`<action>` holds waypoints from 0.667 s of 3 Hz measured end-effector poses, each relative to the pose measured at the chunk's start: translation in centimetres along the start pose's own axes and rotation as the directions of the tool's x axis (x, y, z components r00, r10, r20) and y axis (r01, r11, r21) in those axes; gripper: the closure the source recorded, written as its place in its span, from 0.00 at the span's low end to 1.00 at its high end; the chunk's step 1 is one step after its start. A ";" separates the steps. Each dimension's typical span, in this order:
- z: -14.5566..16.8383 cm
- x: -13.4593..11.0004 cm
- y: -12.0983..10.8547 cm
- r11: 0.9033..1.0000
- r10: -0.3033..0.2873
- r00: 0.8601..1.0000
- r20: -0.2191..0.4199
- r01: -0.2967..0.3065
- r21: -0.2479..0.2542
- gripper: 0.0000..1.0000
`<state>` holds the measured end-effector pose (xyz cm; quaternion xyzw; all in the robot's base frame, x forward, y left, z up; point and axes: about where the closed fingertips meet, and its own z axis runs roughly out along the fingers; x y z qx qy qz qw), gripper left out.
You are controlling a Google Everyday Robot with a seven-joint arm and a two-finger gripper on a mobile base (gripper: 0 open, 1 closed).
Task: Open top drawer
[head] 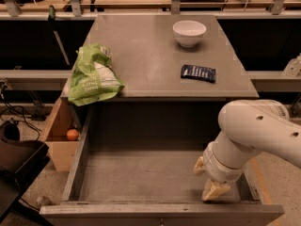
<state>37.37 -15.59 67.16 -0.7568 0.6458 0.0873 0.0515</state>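
Matt top drawer (pixel 141 173), smooth plastic gripper (pixel 210 186) inside, glossy bowl (pixel 189 32)

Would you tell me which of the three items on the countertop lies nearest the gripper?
The dark blue packet; the gripper sits low in the open top drawer, just below it. The white bowl and green bag lie farther off.

I record the top drawer (pixel 136 173) pulled well out. My gripper (pixel 208 179) sits inside it at its 4 o'clock corner. On the countertop (pixel 146 55): white bowl (pixel 189 33) at 1 o'clock, green bag (pixel 94 74) at 8 o'clock.
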 end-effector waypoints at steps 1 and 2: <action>0.0 0.0 0.1 1.000 -0.001 1.000 -0.001 0.001 0.000 0.00; 0.0 0.0 0.1 1.000 -0.001 1.000 -0.001 0.001 0.000 0.00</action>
